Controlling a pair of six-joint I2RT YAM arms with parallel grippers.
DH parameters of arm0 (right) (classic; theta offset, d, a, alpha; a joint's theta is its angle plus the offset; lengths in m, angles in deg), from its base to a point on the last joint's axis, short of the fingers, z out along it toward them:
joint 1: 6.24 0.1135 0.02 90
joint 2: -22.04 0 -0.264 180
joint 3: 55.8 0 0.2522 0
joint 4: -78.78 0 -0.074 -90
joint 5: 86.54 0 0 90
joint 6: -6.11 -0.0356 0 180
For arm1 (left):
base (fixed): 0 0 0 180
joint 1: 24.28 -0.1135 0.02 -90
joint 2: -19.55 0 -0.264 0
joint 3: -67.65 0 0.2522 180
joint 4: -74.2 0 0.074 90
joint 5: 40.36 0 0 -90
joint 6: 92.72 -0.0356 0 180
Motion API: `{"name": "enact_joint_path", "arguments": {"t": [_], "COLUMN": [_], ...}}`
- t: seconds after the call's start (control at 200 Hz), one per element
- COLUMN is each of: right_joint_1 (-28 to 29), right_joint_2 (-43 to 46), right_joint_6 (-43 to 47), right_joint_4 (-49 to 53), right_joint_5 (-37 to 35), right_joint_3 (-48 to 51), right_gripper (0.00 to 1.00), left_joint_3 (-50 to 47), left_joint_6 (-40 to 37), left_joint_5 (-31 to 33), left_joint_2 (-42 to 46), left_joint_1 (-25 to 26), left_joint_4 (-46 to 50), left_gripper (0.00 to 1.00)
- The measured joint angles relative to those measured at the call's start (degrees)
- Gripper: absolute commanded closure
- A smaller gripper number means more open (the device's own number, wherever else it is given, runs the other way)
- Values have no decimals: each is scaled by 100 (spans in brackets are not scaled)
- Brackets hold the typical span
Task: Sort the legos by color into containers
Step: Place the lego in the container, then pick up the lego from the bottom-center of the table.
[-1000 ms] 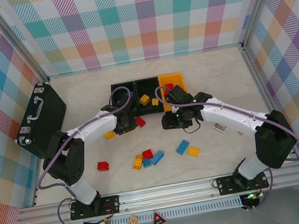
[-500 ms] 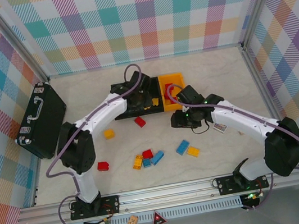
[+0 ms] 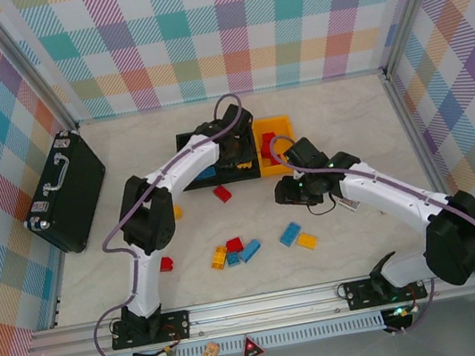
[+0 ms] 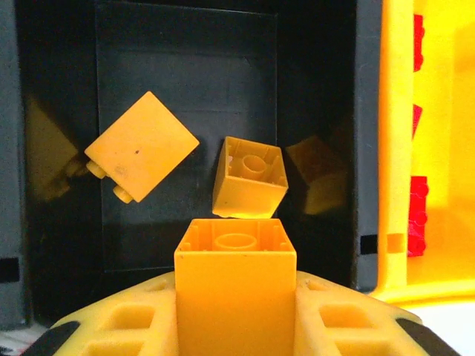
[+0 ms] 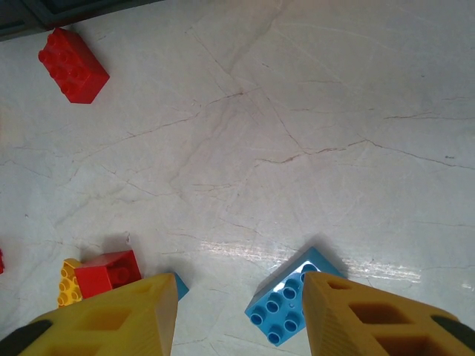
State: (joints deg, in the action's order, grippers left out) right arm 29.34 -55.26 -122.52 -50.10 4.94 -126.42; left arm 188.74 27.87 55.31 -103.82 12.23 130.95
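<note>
My left gripper (image 4: 235, 300) is shut on a yellow-orange lego (image 4: 235, 256) and hangs over the middle black container (image 4: 185, 67). Two yellow legos (image 4: 141, 146) (image 4: 250, 176) lie in that bin. In the top view the left gripper (image 3: 235, 153) is over the row of containers: a black one (image 3: 191, 140), the middle black one (image 3: 242, 175) and the yellow-orange one (image 3: 276, 124), which holds red legos (image 4: 418, 215). My right gripper (image 5: 241, 311) is open above the table beside a blue lego (image 5: 289, 300); in the top view it (image 3: 292, 192) sits just in front of the yellow-orange bin.
Loose legos lie on the table: a red one (image 3: 222, 193), a yellow one (image 3: 176, 212), a red one (image 3: 165, 263), and a mixed cluster (image 3: 235, 250) with blue (image 3: 290, 234) and yellow (image 3: 306, 240) nearby. A printed card (image 3: 348, 203) lies right; a black briefcase (image 3: 66, 189) stands left.
My left arm has swung from the table in front of the bins up over the middle black bin, carrying the yellow-orange lego. My right gripper has shifted slightly to the right.
</note>
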Motion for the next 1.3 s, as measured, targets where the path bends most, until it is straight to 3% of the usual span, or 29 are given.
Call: {"name": "enact_joint_path", "arguments": {"t": [0.105, 0.25, 0.6, 1.07, 1.3], "right_joint_1": [0, 0, 0, 0, 0], "right_joint_2": [0, 2, 2, -192, -675], "right_joint_6": [-4, -24, -59, -326, -435], "right_joint_4": [-2, 4, 66, 472, 369], "right_joint_5": [-2, -39, -44, 48, 380], "right_joint_3": [4, 35, 68, 247, 466], "right_gripper": [52, 52, 49, 39, 38], "left_joint_3": [111, 168, 87, -2262, -3121], "left_joint_6": [-31, -61, -155, -98, 22], "left_joint_5": [83, 197, 273, -577, -822], "left_joint_2": [-127, -227, -133, 1967, 2476], "left_joint_1": [0, 0, 4, 85, 133], "left_joint_4": [81, 166, 164, -586, -767], "left_gripper": [64, 49, 47, 46, 46]}}
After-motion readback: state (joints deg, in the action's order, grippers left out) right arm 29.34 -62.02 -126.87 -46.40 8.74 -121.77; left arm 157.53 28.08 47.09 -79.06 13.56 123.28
